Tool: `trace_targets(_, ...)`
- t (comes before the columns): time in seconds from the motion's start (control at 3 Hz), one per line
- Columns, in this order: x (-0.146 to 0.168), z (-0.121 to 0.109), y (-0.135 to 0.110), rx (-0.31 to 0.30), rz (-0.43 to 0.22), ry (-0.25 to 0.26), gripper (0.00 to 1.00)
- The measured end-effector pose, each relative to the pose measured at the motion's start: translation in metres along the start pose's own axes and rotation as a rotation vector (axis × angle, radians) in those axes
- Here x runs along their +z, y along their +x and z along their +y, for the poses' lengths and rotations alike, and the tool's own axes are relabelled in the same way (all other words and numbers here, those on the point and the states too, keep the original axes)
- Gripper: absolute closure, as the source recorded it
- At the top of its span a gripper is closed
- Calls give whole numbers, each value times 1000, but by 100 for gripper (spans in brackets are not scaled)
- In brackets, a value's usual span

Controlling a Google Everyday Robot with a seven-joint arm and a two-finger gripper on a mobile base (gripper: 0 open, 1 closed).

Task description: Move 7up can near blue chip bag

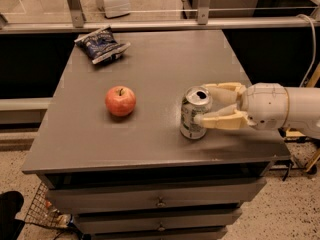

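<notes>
Three items on grey cabinet top (165, 59): 7up can (195, 115), red apple (120, 100), blue chip bag (102, 44). The can stands upright right of centre, towards the front edge, well apart from the bag in the upper left of the frame. Hazards, as judged: the tab opening is open, so any tilt in transit could spill whatever is inside; the fingers hold only the upper half of a thin shell, so a loose grip may let it slide and a hard one dent it; the apple lies below the straight line to the bag, and a low or wide sweep could knock it rolling; a careless set-down could crowd or crush the bag. Gripper (201, 104): narrowed onto the can, one cream finger behind it and one across its near side, both seemingly in contact. Arm (280, 106): enters from the right edge, white forearm roughly level, fingers pointing to frame left.
</notes>
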State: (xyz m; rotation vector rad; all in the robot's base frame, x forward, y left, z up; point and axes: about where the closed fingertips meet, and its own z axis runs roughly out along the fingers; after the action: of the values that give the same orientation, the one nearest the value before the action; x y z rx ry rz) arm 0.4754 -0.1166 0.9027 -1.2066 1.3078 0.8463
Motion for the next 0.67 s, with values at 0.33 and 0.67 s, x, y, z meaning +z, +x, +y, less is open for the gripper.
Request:
trace_targets(0.33,2,1,-1,-1,-1,-4,100)
trace_targets(0.67,2,1,-1,-1,-1,-4,100)
